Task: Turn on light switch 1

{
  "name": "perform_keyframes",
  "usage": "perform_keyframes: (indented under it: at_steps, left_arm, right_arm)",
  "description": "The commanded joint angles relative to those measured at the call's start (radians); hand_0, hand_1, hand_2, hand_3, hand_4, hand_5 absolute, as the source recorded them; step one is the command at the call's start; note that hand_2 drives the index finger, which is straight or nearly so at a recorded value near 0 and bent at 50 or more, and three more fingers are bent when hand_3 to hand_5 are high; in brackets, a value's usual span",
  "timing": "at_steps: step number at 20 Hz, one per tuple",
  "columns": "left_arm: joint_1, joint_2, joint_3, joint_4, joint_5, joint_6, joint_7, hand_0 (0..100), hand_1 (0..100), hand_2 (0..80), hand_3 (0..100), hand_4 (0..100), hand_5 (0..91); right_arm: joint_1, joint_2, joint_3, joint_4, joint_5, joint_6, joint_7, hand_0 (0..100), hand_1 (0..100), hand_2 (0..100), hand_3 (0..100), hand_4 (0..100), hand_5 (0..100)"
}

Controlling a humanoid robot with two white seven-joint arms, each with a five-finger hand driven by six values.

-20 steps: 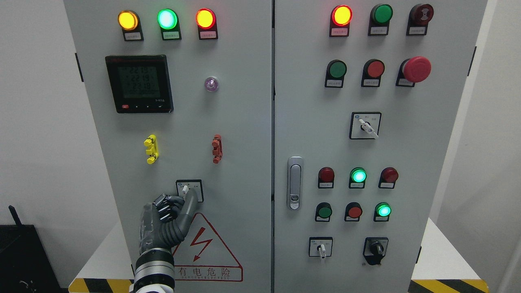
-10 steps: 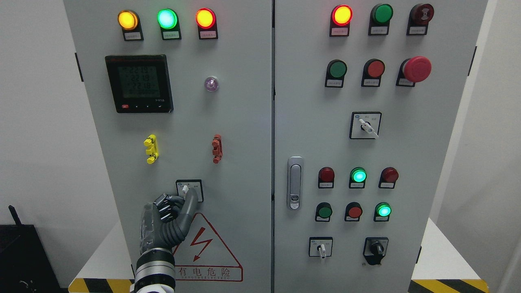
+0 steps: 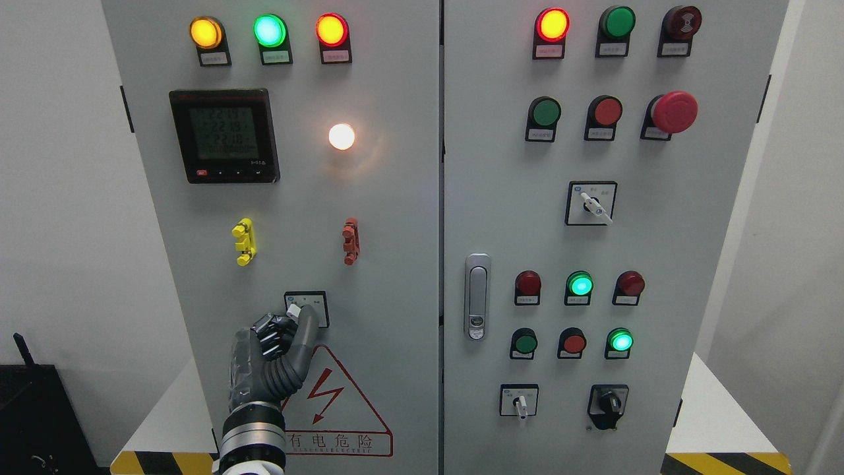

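Light switch 1 point(image 3: 315, 302) is a small square-plated rotary selector low on the left cabinet door. Its white knob point(image 3: 294, 309) points up and to the left. My left hand point(image 3: 297, 318) rises from the bottom edge, grey-gloved, and pinches the knob between one extended finger point(image 3: 307, 323) and the curled fingers beside it. The round lamp point(image 3: 341, 136) above, right of the meter, glows bright white. My right hand does not show.
The left door carries a digital meter point(image 3: 224, 135), lit yellow, green and red indicators on top, and yellow point(image 3: 243, 241) and red point(image 3: 350, 241) clips. The right door has a handle point(image 3: 477, 295), push buttons, an emergency stop point(image 3: 674, 112) and further selectors. A black box point(image 3: 39, 415) sits lower left.
The knob has turned from upright to the upper left under my fingers, and the round lamp beside the meter has gone from dark to brightly lit. My hand barely shifted.
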Motion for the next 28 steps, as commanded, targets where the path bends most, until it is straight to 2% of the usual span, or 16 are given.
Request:
perform_keyframes:
  at_steps: [1,3,7,13,21,28]
  left_arm:
    - [0.0,0.0,0.0,0.0,0.001,0.0,0.005,74,56,64.6,98,98,86.0]
    - [0.0,0.0,0.0,0.0,0.001,0.0,0.005,73,55,64.6,98,98,86.0]
    - [0.0,0.0,0.0,0.0,0.001,0.0,0.004,60,51,64.5,98,98,86.0]
    - [0.0,0.0,0.0,0.0,0.001,0.0,0.004,40,51,65.2,98,98,86.0]
    - [0.0,0.0,0.0,0.0,0.001,0.0,0.004,18,52,65.9,98,98,86.0]
    - [0.003,0.0,0.0,0.0,0.003,0.0,0.004,10,51,66.7,98,98,86.0]
  right_arm:
    - [0.0,0.0,0.0,0.0,-0.025,0.001,0.0,0,0,0,0,0,0]
    - [0.0,0.0,0.0,0.0,-0.025,0.001,0.0,0,0,0,0,0,0]
    - [0.0,0.0,0.0,0.0,-0.025,0.001,0.0,0,0,0,0,0,0]
    - [0.0,0.0,0.0,0.0,-0.025,0.001,0.0,0,0,0,0,0,0]
    - [0.0,0.0,0.0,0.0,-0.025,0.001,0.0,0,0,0,0,0,0]
    - [0.0,0.0,0.0,0.0,-0.025,0.001,0.0,0,0,0,0,0,0]
